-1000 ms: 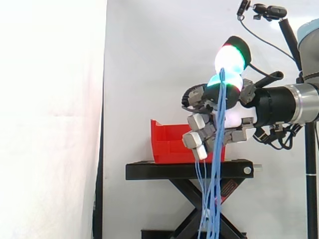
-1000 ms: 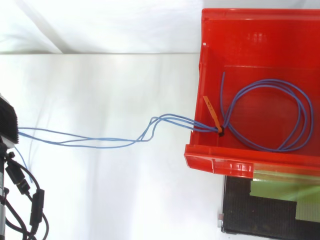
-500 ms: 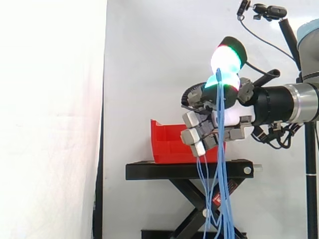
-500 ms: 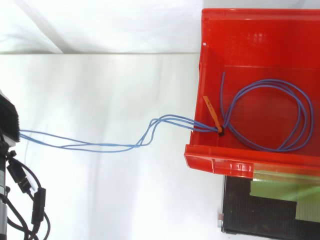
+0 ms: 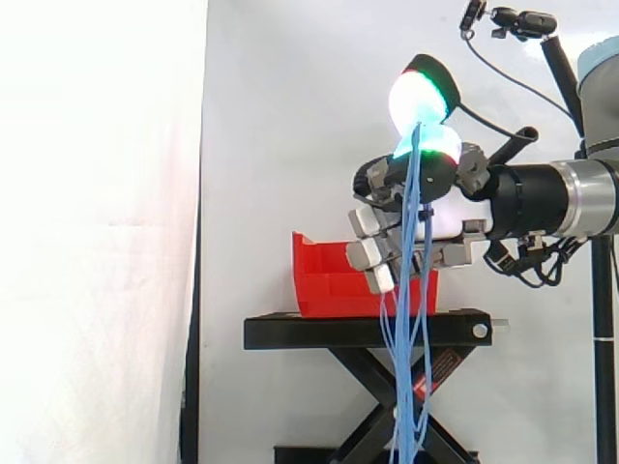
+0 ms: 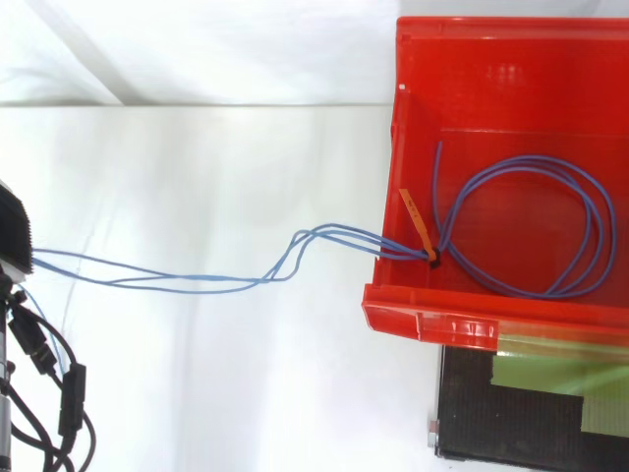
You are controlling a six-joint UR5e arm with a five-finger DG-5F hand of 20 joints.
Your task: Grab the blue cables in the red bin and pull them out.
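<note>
My hand [image 5: 453,235] hovers well away from the red bin [image 5: 324,278], fingers [image 5: 372,253] curled round a bundle of blue cables [image 5: 416,159]. The strands leave the glowing fingertips [image 5: 422,95] at the top and hang straight down past the stand. From above, a loop of blue cable [image 6: 593,221] lies inside the red bin [image 6: 432,321], bound by an orange tie [image 6: 417,223]. Several strands [image 6: 197,280] run from the tie over the bin's left wall to the left edge.
The bin sits on a black scissor stand [image 5: 368,332] before the white curtain [image 5: 290,116]. A dark part of the arm [image 6: 12,234] shows at the left edge, seen from above. A green-taped black plate [image 6: 536,408] lies below the bin.
My hand has risen a little and shifted left with the cables in it. The hanging strands have swung. The loop in the bin has not moved.
</note>
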